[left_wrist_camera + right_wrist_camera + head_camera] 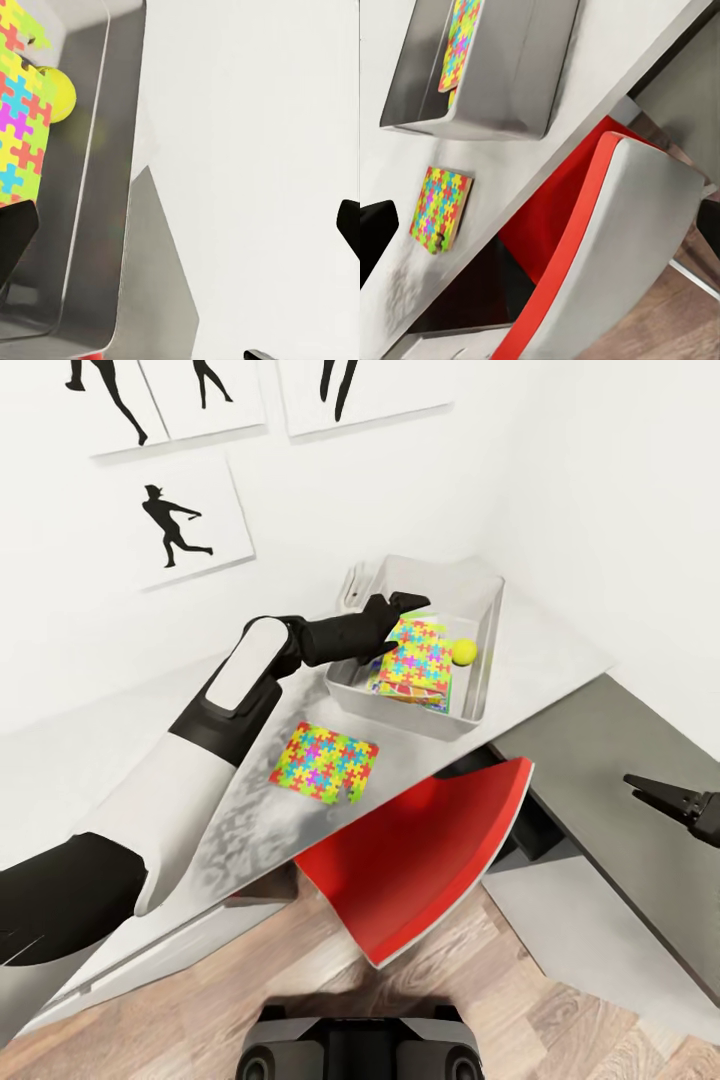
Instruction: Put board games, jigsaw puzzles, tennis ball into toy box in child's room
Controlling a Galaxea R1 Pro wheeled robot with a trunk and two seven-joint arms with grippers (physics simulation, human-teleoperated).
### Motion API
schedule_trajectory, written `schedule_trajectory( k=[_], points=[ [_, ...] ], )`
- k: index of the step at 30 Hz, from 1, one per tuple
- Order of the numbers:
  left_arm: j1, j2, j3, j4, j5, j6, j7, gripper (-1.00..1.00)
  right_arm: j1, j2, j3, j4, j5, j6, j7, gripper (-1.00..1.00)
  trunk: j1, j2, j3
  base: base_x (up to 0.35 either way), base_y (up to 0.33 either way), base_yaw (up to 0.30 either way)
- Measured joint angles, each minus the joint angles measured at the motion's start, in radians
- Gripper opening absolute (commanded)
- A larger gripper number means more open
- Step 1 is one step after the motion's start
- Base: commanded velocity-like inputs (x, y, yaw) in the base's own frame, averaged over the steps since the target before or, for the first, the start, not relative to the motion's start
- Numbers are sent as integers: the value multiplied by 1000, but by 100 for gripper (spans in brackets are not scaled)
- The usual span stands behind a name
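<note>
**One puzzle in the bin, one left on the table**

Nearest: wood floor, and a red chair (420,860) tucked under the table (560,650) edge.

Right gripper (660,796) hangs low over the darker corner section of the table, well clear of the toys. Its fingertips are wide apart; it carries nothing.

On the light table top, just beyond the chair, lies a jigsaw puzzle (324,761), flat, apart from the toy box (487,680) and on its near side.

Further back, the left gripper (405,602) reaches over the toy box, fingers spread wide with nothing between them; the wrist camera shows the dark fingertips far apart at the frame edges.

Inside the toy box: the second jigsaw puzzle (418,657) lies on top of what looks like game boxes, with the tennis ball (464,651) just beside it.

Judgement: the left gripper is over the box with a puzzle already dropped in. The next move calls for lifting clear of the bin wall, swinging to the loose puzzle and getting fingers under a thin, flat square, likely at an edge.
</note>
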State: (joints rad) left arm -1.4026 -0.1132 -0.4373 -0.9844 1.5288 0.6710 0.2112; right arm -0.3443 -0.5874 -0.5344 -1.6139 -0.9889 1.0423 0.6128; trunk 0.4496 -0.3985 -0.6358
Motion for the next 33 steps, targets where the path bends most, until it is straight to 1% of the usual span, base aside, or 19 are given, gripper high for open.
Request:
schedule_trajectory(
  k=[8, 17, 22, 24, 25, 26, 28, 29, 30, 31, 33],
  points=[
    [5, 2, 0, -36, 0, 0, 0, 100, 0, 0, 0, -1, 0, 0, 0, 100, 0, 0, 0, -46, 0, 0],
    [11, 6, 1, -72, 3, 1, 0, 100, 0, 0, 0, -1, 0, 0, 0, 100, 0, 0, 0, -154, 0, 0],
    [31, 10, 6, -103, 3, 1, 0, 100, 0, 0, 0, 0, -1, 0, 1, 100, 0, 0, 0, -73, 0, 0],
    [48, 14, 10, -137, 3, 1, 0, 100, 0, 0, 0, -1, 0, 0, 0, 100, 0, 0, 0, -44, 0, 0],
    [48, 14, 10, -137, 3, 1, 0, 100, 0, 0, 0, -1, 0, 0, 0, 100, 0, 0, 0, -35, 0, 0],
    [57, 19, 14, -158, 3, 1, 0, 100, 0, 0, 0, -1, 0, 0, 0, 100, 0, 0, 0, -28, 0, 0],
    [79, 39, 23, -204, 5, 1, 1, 100, 0, 0, 0, -1, 0, 0, 0, 100, 0, 0, 0, -23, 0, 0],
    [80, 39, 24, -204, 5, 1, 1, 100, 0, 0, 1, -1, 0, 0, 0, 100, 0, 0, 0, -18, 0, 0],
    [91, 51, 28, -228, 6, 0, 1, 100, 0, 0, 1, -1, 0, 0, 0, 100, 0, 0, 0, -18, 0, 0],
    [92, 52, 29, -229, 7, 0, 1, 100, 0, 0, 1, -1, 0, 0, 0, 100, 0, 0, 0, -14, 0, 0],
    [119, 76, 37, -277, 9, 1, 1, 100, 1, 0, 5, -1, 0, 0, 0, 100, 0, 0, 0, -12, 0, 0]
  ],
)
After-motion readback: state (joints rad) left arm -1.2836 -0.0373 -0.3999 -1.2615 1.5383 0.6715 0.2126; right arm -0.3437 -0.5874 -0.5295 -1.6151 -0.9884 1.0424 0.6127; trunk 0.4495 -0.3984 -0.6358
